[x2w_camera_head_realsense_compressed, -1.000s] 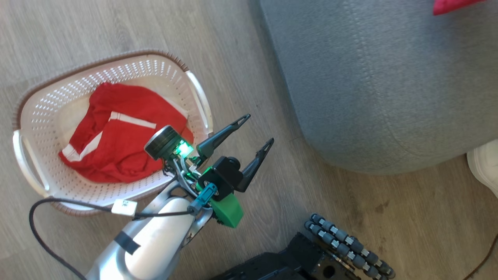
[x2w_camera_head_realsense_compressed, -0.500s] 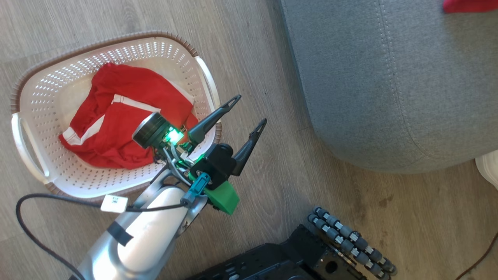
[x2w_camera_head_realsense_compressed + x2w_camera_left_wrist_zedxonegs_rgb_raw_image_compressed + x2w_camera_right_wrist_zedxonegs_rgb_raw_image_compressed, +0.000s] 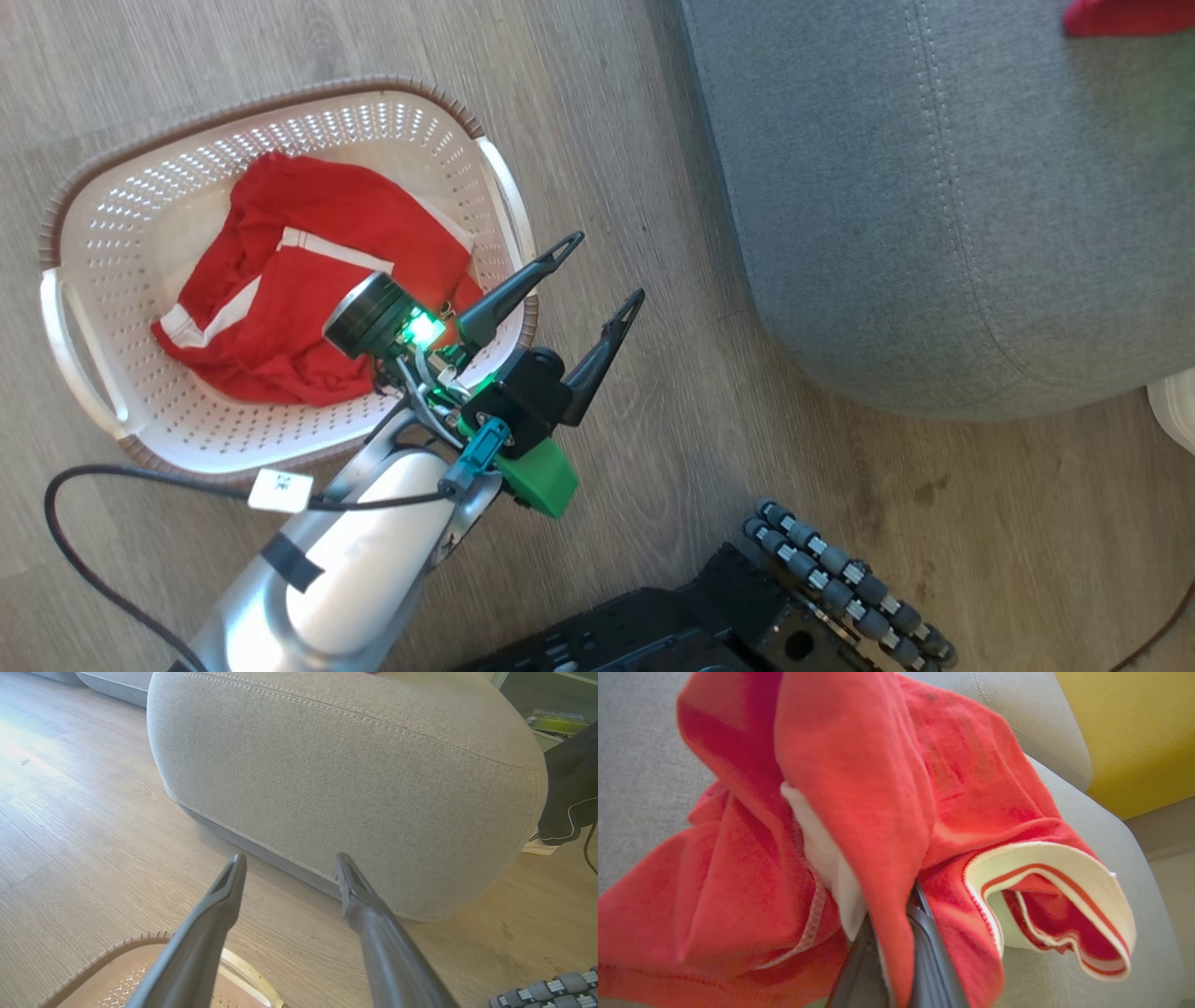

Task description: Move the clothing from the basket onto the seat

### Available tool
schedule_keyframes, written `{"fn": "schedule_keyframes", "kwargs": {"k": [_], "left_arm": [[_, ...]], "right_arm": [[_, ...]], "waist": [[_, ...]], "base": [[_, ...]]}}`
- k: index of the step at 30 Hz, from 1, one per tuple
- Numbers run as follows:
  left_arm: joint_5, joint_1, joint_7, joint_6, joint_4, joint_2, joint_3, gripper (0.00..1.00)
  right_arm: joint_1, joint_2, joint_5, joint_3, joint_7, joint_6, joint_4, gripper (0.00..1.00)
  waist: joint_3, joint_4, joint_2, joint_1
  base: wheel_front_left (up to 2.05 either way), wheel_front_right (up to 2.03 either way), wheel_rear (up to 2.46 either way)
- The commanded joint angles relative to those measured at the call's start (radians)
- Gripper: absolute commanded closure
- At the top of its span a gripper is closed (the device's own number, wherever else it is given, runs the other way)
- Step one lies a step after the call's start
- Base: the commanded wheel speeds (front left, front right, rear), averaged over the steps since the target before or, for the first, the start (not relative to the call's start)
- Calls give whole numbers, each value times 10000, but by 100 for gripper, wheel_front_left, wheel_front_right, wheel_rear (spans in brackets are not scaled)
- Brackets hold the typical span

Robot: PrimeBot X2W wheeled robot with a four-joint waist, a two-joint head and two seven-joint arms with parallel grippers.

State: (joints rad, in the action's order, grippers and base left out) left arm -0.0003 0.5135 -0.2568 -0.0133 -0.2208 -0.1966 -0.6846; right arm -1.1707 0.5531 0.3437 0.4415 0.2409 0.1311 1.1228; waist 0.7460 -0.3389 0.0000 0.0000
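Note:
Red shorts (image 3: 299, 299) with white side stripes lie crumpled in the cream basket (image 3: 103, 233) on the floor at the left. My left gripper (image 3: 602, 271) hangs open and empty just past the basket's right rim, fingers pointing toward the grey seat (image 3: 934, 187). In the left wrist view the open left gripper (image 3: 289, 858) faces the seat's rounded front (image 3: 350, 765), with the basket rim (image 3: 117, 947) below it. In the right wrist view my right gripper (image 3: 906, 924) is shut on a red shirt (image 3: 859, 788) with white trim, over the seat (image 3: 640, 742). A red edge of clothing (image 3: 1120, 14) shows on the seat's far corner.
Wood floor lies between basket and seat. My dark base with grey rollers (image 3: 840, 579) is at the bottom. A black cable (image 3: 65, 523) loops beside the basket. A white object (image 3: 1176, 411) sits by the seat's near corner. A yellow cushion (image 3: 1134, 728) lies beyond the seat.
The head camera has shifted, sliding the whole picture. The left gripper stays open and now stands a little closer to the basket's right rim. The shorts have not moved.

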Motion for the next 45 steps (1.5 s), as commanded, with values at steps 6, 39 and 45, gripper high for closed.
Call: {"fn": "schedule_keyframes", "kwargs": {"k": [6, 39, 45], "left_arm": [[-96, -33, -49, 41, 170, 69, 43, 0], [-530, -2538, -49, -203, 507, 1261, 1077, 0], [-484, -3003, -49, -237, 735, 1356, 1595, 0]], "right_arm": [[110, 885, 2045, 1510, -804, -4, -553, 0], [-123, 3902, 6570, 6621, -60, -4, -3755, 0], [93, 4100, 6302, 5970, 199, -4, -4872, 0]], "waist": [[-329, 21, 0, 0], [-5330, 214, 0, 0], [-5872, 275, 0, 0]], "base": [[0, 0, 0], [0, 0, 0], [0, 0, 0]]}}
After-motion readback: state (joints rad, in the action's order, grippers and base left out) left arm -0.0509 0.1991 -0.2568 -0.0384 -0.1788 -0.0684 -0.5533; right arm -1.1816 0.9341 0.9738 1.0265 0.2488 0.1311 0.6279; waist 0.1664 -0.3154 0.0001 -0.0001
